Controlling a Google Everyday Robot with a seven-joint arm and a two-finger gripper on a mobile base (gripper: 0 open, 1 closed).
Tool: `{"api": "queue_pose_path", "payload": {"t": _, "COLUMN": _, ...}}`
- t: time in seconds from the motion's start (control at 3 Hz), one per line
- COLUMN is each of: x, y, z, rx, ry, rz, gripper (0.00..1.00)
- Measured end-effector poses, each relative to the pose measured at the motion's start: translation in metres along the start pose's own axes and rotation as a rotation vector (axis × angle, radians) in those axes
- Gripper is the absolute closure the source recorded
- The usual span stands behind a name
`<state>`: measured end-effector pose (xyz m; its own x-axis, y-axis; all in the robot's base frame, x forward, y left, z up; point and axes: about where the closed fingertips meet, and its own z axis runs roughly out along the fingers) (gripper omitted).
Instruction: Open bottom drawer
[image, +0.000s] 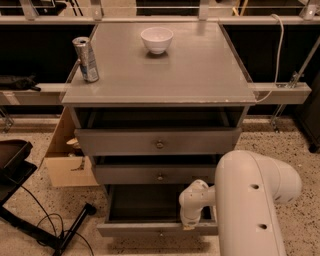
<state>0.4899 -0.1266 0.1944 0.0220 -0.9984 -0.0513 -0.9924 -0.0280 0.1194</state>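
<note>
The grey cabinet (160, 75) has three drawers. The bottom drawer (145, 229) is the lowest one. It stands pulled out toward me, its dark inside (142, 202) shows, and its small knob (161, 233) is on the front. The middle drawer (155, 175) and the top drawer (157, 142) also stand slightly out. My gripper (189, 224) hangs from the white arm (250, 200) at the right part of the bottom drawer's front edge, pointing down. The wrist hides most of it.
A silver can (87, 59) and a white bowl (156, 39) stand on the cabinet top. A cardboard box (65, 162) sits on the floor left of the cabinet. A black stand and cables (45, 232) lie at the lower left. A rail (280, 92) runs behind.
</note>
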Motion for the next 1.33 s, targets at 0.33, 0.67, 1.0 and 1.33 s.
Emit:
{"api": "queue_pose_path", "payload": {"t": 0.33, "x": 0.0, "y": 0.0, "z": 0.0, "rx": 0.0, "ry": 0.0, "rz": 0.0, "gripper": 0.37}}
{"api": "queue_pose_path", "payload": {"t": 0.67, "x": 0.0, "y": 0.0, "z": 0.0, "rx": 0.0, "ry": 0.0, "rz": 0.0, "gripper": 0.14}}
{"api": "queue_pose_path", "payload": {"t": 1.0, "x": 0.0, "y": 0.0001, "z": 0.0001, "rx": 0.0, "ry": 0.0, "rz": 0.0, "gripper": 0.0}}
{"api": "queue_pose_path", "payload": {"t": 1.33, "x": 0.0, "y": 0.0002, "z": 0.0002, "rx": 0.0, "ry": 0.0, "rz": 0.0, "gripper": 0.0}}
